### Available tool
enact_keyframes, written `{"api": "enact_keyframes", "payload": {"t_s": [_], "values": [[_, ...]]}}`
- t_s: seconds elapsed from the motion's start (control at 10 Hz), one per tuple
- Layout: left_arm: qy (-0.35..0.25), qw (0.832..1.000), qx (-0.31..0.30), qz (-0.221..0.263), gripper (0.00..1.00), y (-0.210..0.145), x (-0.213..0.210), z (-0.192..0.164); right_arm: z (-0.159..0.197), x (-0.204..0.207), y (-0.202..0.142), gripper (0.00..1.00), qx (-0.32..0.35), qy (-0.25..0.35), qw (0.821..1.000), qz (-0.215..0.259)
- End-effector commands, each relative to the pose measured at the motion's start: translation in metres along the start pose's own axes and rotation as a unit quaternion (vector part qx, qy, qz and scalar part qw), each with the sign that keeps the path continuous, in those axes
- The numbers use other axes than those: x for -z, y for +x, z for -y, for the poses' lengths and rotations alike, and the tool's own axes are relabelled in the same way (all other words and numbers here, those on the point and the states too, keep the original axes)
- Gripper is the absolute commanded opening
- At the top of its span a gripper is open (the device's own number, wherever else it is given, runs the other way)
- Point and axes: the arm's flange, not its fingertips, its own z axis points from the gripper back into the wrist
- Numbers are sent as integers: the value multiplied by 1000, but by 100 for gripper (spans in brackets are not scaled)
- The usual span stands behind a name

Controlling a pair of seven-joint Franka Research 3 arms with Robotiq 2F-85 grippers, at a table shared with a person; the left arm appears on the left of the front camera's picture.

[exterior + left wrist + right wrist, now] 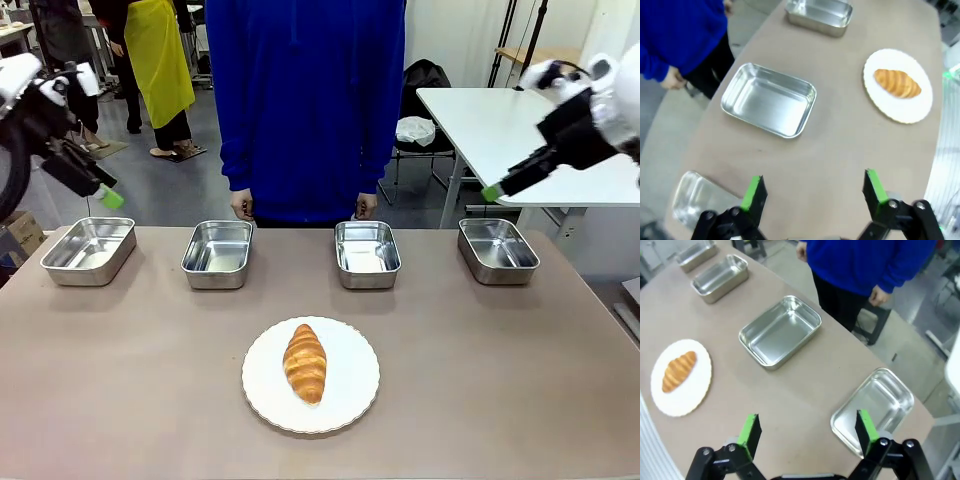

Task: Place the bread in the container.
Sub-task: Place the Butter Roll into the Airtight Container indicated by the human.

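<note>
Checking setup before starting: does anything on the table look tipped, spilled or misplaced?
Nothing stands out: the bread lies whole on the white plate, and the four steel trays sit upright in a row.

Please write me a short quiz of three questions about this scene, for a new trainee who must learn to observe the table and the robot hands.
1. True or false: the bread lies on the white plate.
2. How many steel trays stand in a row on the table? A) two B) three C) four
3. Fill the gap: the left hand and the right hand are both ____ and hold nothing.
Key: 1 true; 2 C; 3 open.
</note>
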Motion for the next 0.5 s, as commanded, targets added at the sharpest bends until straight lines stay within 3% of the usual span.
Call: {"api": "enact_keyframes", "payload": {"t_s": [0.0, 0.1, 0.3, 0.4], "values": [[-43, 997, 23, 59, 100, -22, 5, -34, 37, 10, -21, 100, -40, 66, 996, 42], [0, 1000, 0, 0, 100, 0, 0, 0, 25, 16, -28, 100, -14, 25, 1000, -3], [0, 1000, 0, 0, 100, 0, 0, 0, 19, -4, -19, 100, -21, 22, 999, 20], [-11, 1000, 13, 17, 100, -19, 3, -16, 27, 1, -34, 100, -19, 29, 999, 16]]}}
